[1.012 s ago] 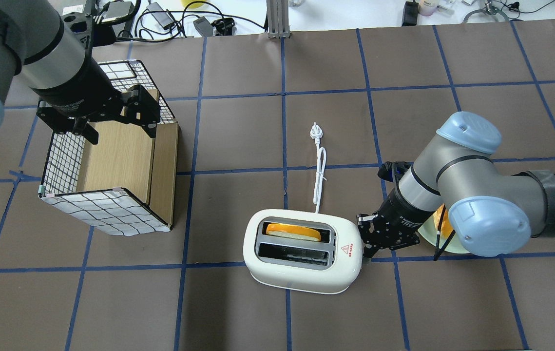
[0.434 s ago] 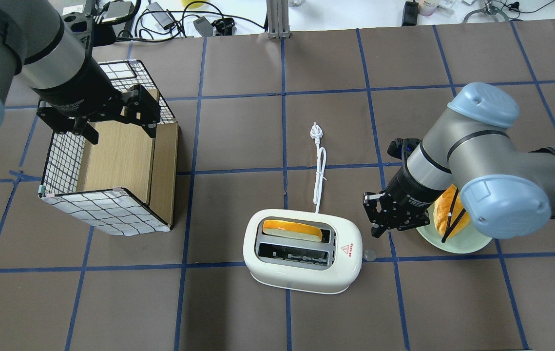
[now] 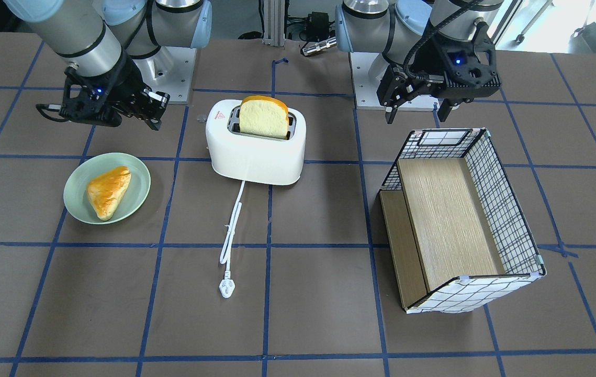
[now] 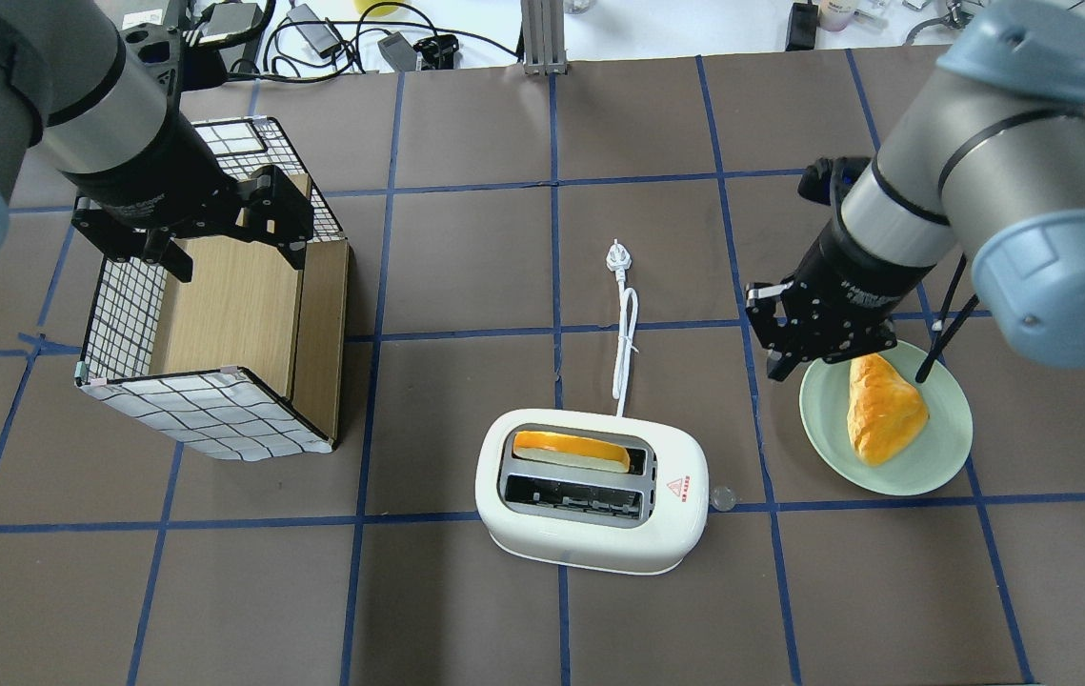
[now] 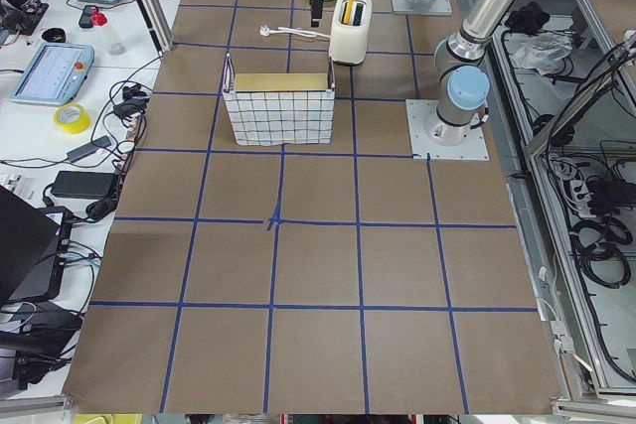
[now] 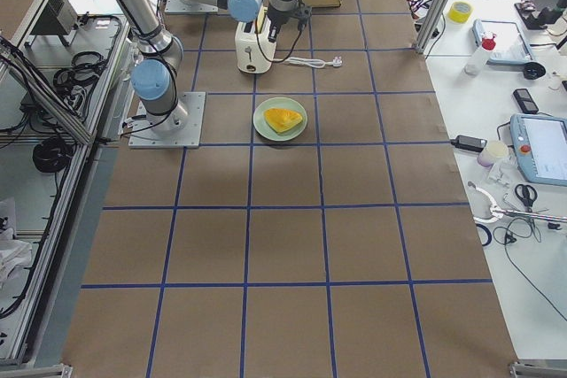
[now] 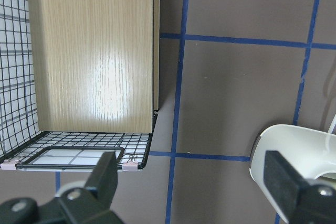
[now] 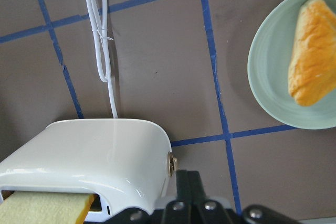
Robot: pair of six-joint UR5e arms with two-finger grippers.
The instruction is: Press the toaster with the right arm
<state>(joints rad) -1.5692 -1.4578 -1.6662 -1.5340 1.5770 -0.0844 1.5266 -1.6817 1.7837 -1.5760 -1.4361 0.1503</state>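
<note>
The white toaster (image 4: 590, 548) stands at the near middle of the table, with a slice of bread (image 4: 571, 450) upright in its far slot and the near slot empty. It also shows in the front-facing view (image 3: 256, 152). Its lever knob (image 4: 722, 496) sticks out of the right end and shows in the right wrist view (image 8: 171, 163). My right gripper (image 4: 775, 367) is shut and empty, raised, to the right of and beyond the toaster and apart from it. My left gripper (image 4: 232, 257) is open and empty above the basket (image 4: 209, 410).
A pale green plate (image 4: 942, 448) with a golden pastry (image 4: 880, 410) lies right of the toaster, just below my right gripper. The white cord (image 4: 626, 343) and plug (image 4: 615, 255) run from the toaster toward the far side. The wire basket lies on its side at left.
My right gripper has left the toaster's right end, where it was at the lever, and has risen and moved away to the far right, beside the plate. The left arm has not moved.
</note>
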